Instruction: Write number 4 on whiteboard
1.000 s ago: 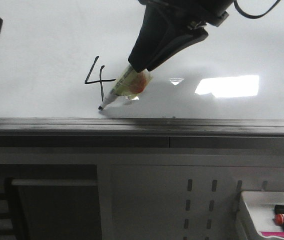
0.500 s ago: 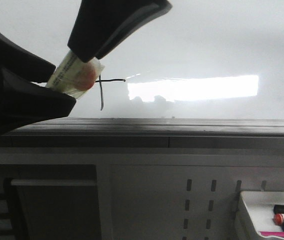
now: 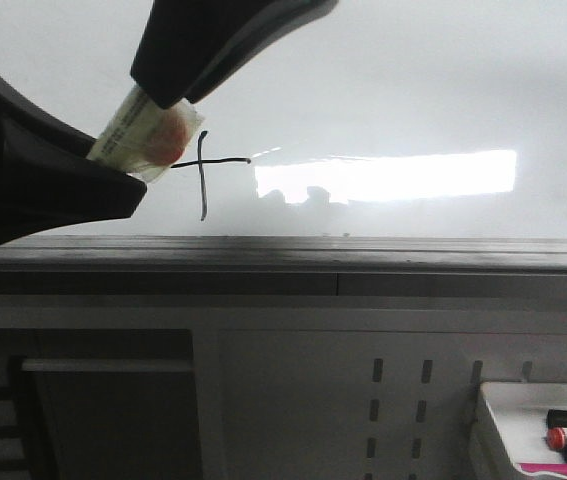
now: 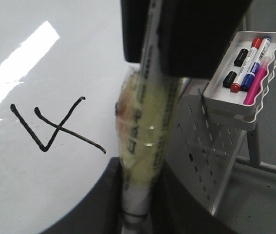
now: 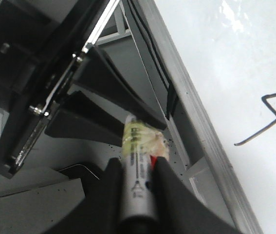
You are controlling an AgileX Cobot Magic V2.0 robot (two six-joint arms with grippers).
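The number 4 point(image 4: 50, 124) is drawn in thin black on the whiteboard point(image 3: 413, 80). In the front view only its crossbar and stem point(image 3: 203, 175) show. My right gripper point(image 3: 168, 95) comes down from above, shut on the marker point(image 3: 143, 140), which has yellowish tape round its barrel. My left gripper point(image 3: 128, 185) reaches in from the left, and its fingers close round the marker's lower end. In the left wrist view the marker point(image 4: 145, 136) sits tight between my left gripper's point(image 4: 138, 214) fingers. In the right wrist view my right gripper point(image 5: 135, 175) grips the marker point(image 5: 138, 151).
The board's grey bottom rail point(image 3: 363, 255) runs across below the 4. Under it is a grey perforated panel point(image 3: 403, 400). A white tray point(image 3: 498, 430) with several markers hangs on it at the lower right; it also shows in the left wrist view point(image 4: 225, 97).
My right gripper carried the marker left from the foot of the 4. My left gripper came in from the left and its fingers drew together round the marker's lower end.
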